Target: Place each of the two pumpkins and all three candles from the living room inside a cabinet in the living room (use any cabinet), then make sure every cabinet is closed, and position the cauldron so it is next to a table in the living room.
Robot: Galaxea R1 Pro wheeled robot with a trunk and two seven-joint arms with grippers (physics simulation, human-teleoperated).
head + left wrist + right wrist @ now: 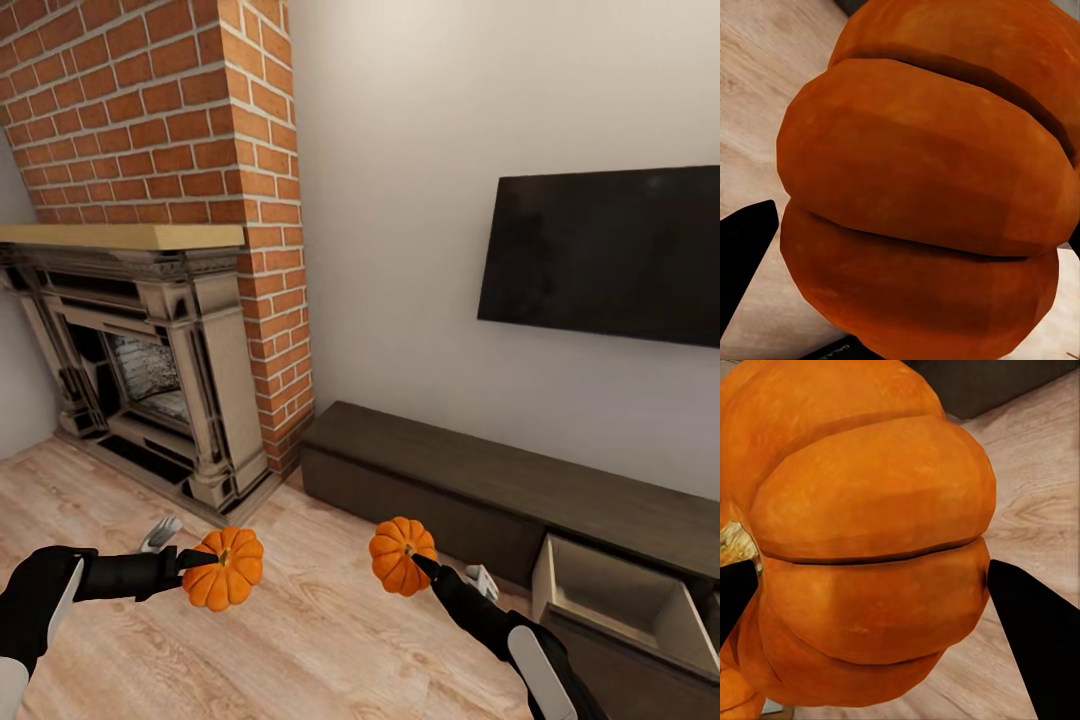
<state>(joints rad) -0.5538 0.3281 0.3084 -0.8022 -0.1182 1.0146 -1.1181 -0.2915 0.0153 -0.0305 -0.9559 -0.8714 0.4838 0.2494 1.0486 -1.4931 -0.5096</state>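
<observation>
gripping one pumpkin apiece, both arms reach forward low over the wooden floor (300, 640). the left gripper (200, 562) is clamped on the left pumpkin (224, 569), its black fingers (742, 255) pressed against the ribbed orange skin, and in the left wrist view that pumpkin (930, 187) sits close up against the lens with pale floor planks behind it. the right gripper (420, 565) is closed round the right pumpkin (401, 555); in the right wrist view a dark finger (1035, 645) stands on each side of the fruit (862, 540), touching it, with a bit of the brownish stem (736, 544) showing at one edge. the two pumpkins hang side by side, apart from each other, both held above the floor.

beyond them a low dark-brown cabinet (480, 470) runs along the pale wall (400, 200). towards its right end a compartment (625, 600) stands open, showing a pale inside, near the right pumpkin but not under it. a black television (610, 255) is fixed to the wall above the cabinet. left of the cabinet, touching its end, rises a red brick chimney (170, 110) with an ornate fireplace (140, 370) and a light wooden mantel (120, 236).
</observation>
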